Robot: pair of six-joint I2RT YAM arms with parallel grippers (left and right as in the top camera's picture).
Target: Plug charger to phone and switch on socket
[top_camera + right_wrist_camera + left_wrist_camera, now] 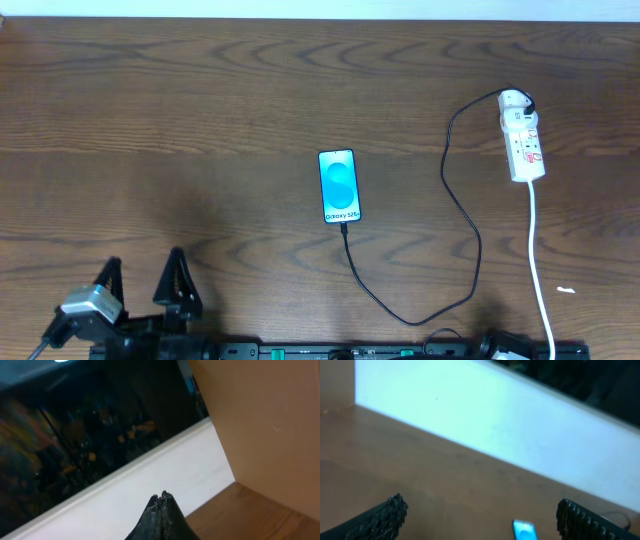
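Seen from overhead, the phone [338, 186] lies flat near the middle of the table [200, 120], screen up and lit blue, with its long sides running from 12 to 6 o'clock. The charger [478, 250] meets the phone's short edge at 6 o'clock. From there it curves down toward 5 o'clock and swings back up in a wide loop. It ends at the far, rounded end of the socket [522, 135]. Whether the plug tip sits fully in the phone cannot be told.

The socket lies at about 2 o'clock from the phone, well apart from it, near the table's right side. Its thick white cord [541, 270] leaves its near end and runs toward 6 o'clock, off the near edge. Its switch is too small to read. A small white speck [566, 291] lies on the wood just right of the cord.

The left gripper [143, 272] sits at about 8 o'clock from the phone, by the near edge, released and spread wide with nothing between its fingers. In its wrist view the phone [525, 531] shows small and low between the fingers [385, 517], with a white wall [495, 425] beyond.

The right gripper [162, 496] is clenched tight on nothing, its tips pressed together. It points toward a white wall and a dark area above it.
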